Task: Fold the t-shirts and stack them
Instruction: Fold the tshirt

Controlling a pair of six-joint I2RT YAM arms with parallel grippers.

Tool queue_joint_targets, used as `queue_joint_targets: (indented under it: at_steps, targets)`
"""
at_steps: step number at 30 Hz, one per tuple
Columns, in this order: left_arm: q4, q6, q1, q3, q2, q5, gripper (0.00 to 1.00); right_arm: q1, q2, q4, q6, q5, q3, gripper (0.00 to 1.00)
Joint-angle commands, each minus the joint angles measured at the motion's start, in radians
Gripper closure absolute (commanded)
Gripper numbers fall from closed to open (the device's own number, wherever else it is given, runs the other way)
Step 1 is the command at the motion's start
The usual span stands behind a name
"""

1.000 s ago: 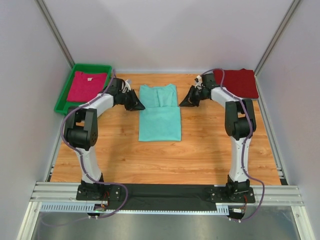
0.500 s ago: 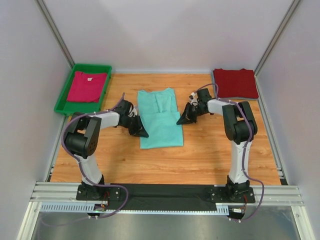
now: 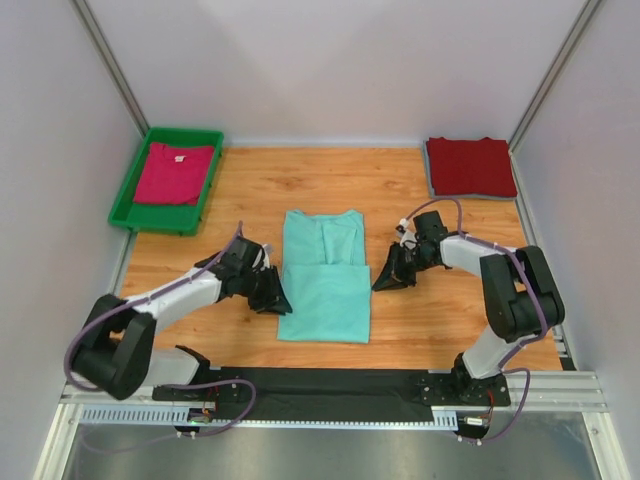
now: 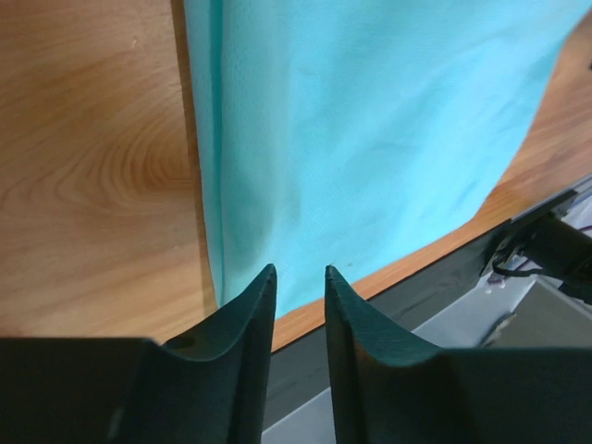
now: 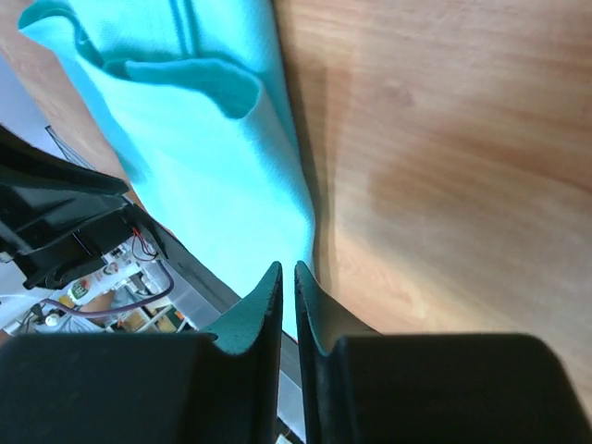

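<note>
Mint-teal t-shirt (image 3: 325, 275) lies flat on the wooden worktop (image 3: 250, 190), right of the green tray (image 3: 185, 133) and closer to the worktop's near edge than the tray. Its sides are folded in to a long rectangle, neck end on the tray's side of the worktop, with one cross edge approx. midway. Magenta-pink t-shirt (image 3: 173, 172) lies folded inside the tray. Dark red t-shirt (image 3: 470, 166) lies folded well right of the tray, at the opposite far corner, approx. level w/ it. Left hand (image 3: 277, 302) sits low on the worktop below-right of the tray, at the teal shirt's tray-side edge near its lower corner. Its fingers (image 4: 250, 314) are parted w/ a clear gap, and the cloth corner lies just beyond the tips, not clamped. Right hand (image 3: 385, 280) sits at the shirt's edge facing away from the tray, approx. mid-length. Its fingers (image 5: 254, 314) are nearly together w/ a thin slit only, tips at the cloth edge. Whether cloth is pinched there cannot be told.
</note>
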Motion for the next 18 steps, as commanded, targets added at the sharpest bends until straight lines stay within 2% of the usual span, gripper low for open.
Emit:
queue_joint_targets:
  at_steps: [1, 5, 11, 18]
  targets:
    - [-0.073, 0.010, 0.002, 0.041, -0.154, -0.088, 0.64, -0.002, -0.093, 0.011, -0.019, 0.031, 0.006, 0.88]
    - [-0.088, 0.056, 0.011, 0.132, -0.138, -0.088, 0.64, -0.001, -0.047, 0.003, -0.007, 0.013, 0.096, 0.86]
    - [-0.076, 0.103, 0.068, 0.317, 0.150, -0.065, 0.88, 0.010, 0.069, 0.017, 0.036, -0.007, 0.219, 0.87]
    - [-0.068, 0.140, 0.145, 0.434, 0.324, -0.076, 0.91, 0.011, 0.200, 0.077, 0.089, -0.017, 0.294, 0.89]
